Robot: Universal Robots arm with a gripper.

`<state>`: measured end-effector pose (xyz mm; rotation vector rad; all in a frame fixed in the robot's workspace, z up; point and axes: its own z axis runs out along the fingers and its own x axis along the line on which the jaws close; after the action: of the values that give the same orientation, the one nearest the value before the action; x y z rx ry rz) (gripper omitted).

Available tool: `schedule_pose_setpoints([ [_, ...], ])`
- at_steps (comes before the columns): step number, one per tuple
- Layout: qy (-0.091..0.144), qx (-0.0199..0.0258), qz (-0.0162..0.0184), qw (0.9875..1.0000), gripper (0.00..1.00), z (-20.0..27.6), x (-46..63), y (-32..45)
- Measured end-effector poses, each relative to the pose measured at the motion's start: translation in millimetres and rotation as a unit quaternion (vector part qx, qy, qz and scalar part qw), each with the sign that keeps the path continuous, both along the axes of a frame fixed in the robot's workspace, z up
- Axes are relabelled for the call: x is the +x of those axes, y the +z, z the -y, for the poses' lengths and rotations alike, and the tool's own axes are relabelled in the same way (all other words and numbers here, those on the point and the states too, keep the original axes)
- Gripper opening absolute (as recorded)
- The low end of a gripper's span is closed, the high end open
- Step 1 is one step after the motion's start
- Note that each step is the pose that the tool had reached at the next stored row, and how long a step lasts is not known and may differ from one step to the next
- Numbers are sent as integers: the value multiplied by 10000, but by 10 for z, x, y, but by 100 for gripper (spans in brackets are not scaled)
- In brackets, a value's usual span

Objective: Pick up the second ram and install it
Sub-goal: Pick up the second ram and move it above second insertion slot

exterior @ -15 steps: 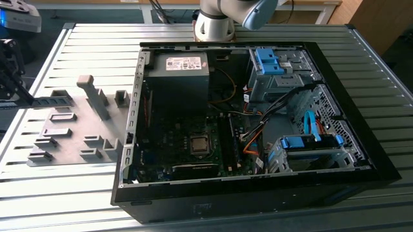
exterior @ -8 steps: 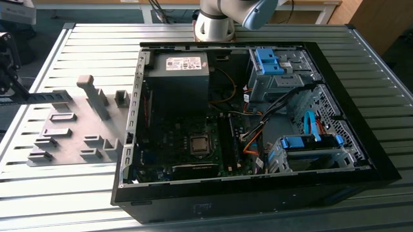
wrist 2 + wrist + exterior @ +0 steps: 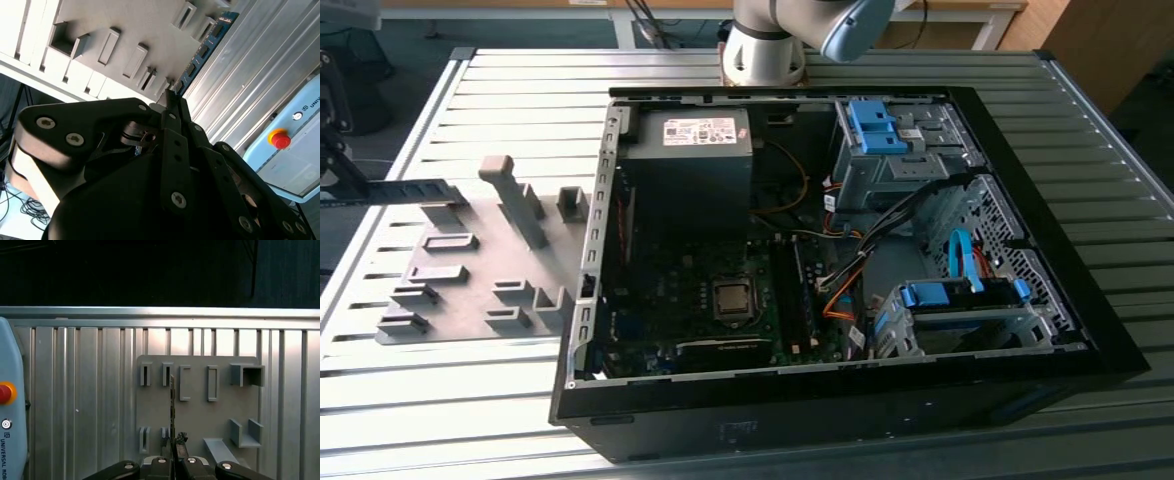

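The second ram [image 3: 205, 46], a long, narrow blue-green circuit-board stick with dark chips, is clamped at one end between the black metal gripper [image 3: 172, 97] fingers. It juts out over the flat grey plastic fixture plate [image 3: 200, 415] on the ribbed metal table [image 3: 90, 390], apparently clear of the plate's slots. The open black computer case [image 3: 854, 250] sits just beside that plate. With so little of the stick held, it could pivot or slip in the grip. A tilted stick would probably meet its motherboard slot crooked and jam, or catch the case wall.
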<state>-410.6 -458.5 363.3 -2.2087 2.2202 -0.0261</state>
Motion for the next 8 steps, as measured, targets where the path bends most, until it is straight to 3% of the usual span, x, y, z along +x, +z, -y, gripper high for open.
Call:
schedule_pose_setpoints([
  [8,0,0,16,10000,14,0,-1,147],
])
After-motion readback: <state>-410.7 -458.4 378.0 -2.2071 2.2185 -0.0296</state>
